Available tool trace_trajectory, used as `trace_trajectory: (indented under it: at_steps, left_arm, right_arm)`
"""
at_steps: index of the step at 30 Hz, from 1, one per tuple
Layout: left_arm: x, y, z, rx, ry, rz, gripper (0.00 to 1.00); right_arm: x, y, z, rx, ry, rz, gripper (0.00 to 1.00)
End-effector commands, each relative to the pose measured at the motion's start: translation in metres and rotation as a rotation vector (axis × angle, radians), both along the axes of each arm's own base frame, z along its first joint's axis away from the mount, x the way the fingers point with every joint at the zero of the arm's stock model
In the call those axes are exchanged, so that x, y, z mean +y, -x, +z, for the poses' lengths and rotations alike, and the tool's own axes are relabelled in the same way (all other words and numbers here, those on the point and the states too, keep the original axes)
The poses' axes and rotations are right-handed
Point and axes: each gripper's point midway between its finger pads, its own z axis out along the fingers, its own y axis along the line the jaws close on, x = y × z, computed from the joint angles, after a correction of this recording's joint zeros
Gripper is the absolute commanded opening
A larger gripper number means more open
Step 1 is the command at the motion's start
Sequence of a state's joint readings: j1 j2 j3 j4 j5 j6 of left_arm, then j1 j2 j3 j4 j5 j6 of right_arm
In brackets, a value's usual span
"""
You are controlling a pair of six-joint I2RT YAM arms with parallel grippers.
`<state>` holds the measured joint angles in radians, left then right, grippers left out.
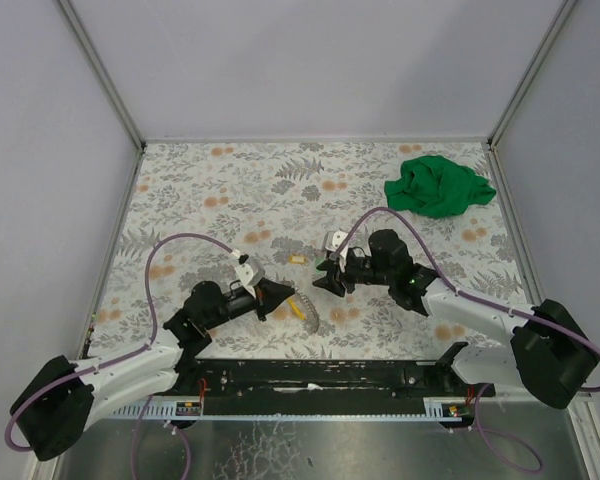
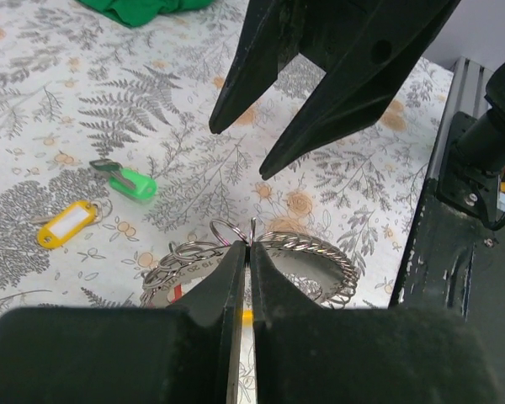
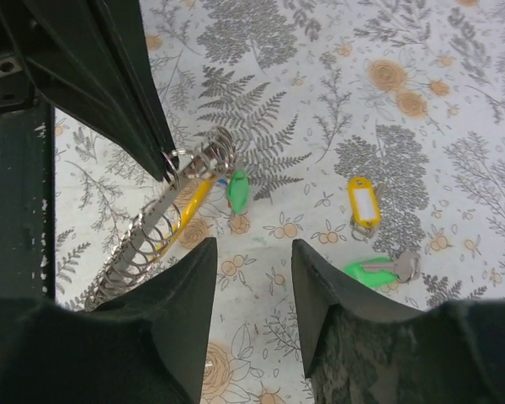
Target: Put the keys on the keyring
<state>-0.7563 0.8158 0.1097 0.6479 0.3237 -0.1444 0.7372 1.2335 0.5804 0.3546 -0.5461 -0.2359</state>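
Note:
The keyring, a silvery loop carrying several small rings, stands on edge above the table. My left gripper is shut on its thin wire at the top. It also shows in the right wrist view, with green, yellow and red tags hanging on it. The yellow-tagged key and the green-tagged key lie loose on the table, also seen in the left wrist view. My right gripper is open and empty, well above the table between keyring and keys.
A crumpled green cloth lies at the back right. The floral tabletop is walled by grey panels. The black rail runs along the near edge, in front of the left gripper.

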Motion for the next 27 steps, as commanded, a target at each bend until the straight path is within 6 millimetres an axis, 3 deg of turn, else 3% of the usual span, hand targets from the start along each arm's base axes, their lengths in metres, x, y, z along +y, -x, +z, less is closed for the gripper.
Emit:
trace_trajectory:
  at_steps: [1, 4, 8, 27]
  left_arm:
    - [-0.007, 0.002, 0.005, -0.029, -0.006, -0.055, 0.0]
    - [-0.01, 0.003, 0.005, -0.032, -0.009, -0.074, 0.0]
    - [-0.012, 0.004, 0.006, -0.035, -0.007, -0.09, 0.0]
    - [-0.015, 0.009, 0.012, -0.05, 0.018, -0.119, 0.0]
  right_arm:
    - [0.017, 0.01, 0.024, -0.029, -0.026, 0.163, 0.46]
    - [0.024, 0.028, 0.029, -0.011, -0.073, 0.283, 0.44]
    - [0.03, 0.037, 0.03, 0.034, -0.105, 0.348, 0.41]
    - [0.041, 0.041, 0.01, 0.134, -0.101, 0.4, 0.31]
